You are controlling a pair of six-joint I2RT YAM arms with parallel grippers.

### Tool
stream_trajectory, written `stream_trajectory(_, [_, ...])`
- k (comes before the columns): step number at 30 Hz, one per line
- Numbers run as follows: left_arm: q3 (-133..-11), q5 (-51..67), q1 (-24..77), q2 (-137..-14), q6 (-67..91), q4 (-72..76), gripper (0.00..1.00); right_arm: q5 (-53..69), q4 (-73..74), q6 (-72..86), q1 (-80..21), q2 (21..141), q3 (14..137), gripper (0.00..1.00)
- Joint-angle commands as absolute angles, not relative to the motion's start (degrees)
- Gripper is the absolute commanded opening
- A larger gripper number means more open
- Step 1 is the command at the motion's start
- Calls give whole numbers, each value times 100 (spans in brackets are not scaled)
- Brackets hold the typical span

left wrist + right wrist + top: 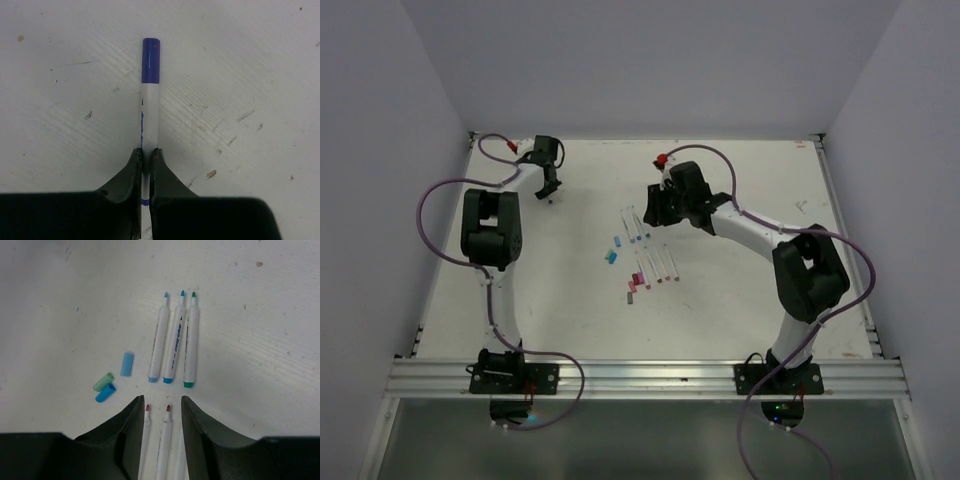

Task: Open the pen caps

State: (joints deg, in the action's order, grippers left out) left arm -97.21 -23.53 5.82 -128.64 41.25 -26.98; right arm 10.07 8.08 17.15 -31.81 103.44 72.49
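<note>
at the upper middle of the left wrist view, a dark blue cap [150,61] sits on the far end of a white pen [149,115], not yet pulled off. the left tool [145,162] is pressed together on the barrel's near end; whether the pen rests on the scuffed counter [250,75] i cannot tell. the right tool [162,402] hangs spread over uncapped pens [173,340], gripping nothing, with three loose caps [127,364] at the left centre of its view. this capped pen seems the step in hand. next, i judge, the left tool must lift the pen and bring it to the right tool, which closes on it before the left lets go.
</note>
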Motion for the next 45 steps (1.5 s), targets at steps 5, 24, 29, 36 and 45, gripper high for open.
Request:
stream_trajectory(5, [-7991, -1330, 624, -11885, 3622, -2076, 0, 1028, 659, 1933, -3164, 9853, 7076, 39])
stream_trajectory(24, [-3289, 3119, 992, -7972, 4772, 4120, 0, 3181, -2494, 4752, -3269, 9799, 5713, 39])
stream_trajectory(29, [-2743, 3568, 1239, -8217, 5650, 5727, 0, 3059, -3812, 5457, -3349, 9870, 5344, 39])
stream_trajectory(36, [-2523, 3744, 1520, -8552, 6267, 6574, 0, 2708, -4061, 5529, -3445, 9844, 5282, 38])
stream_trajectory(45, [-2479, 3744, 1635, -8473, 6267, 6539, 0, 2610, -3753, 5352, -3445, 9905, 5511, 36])
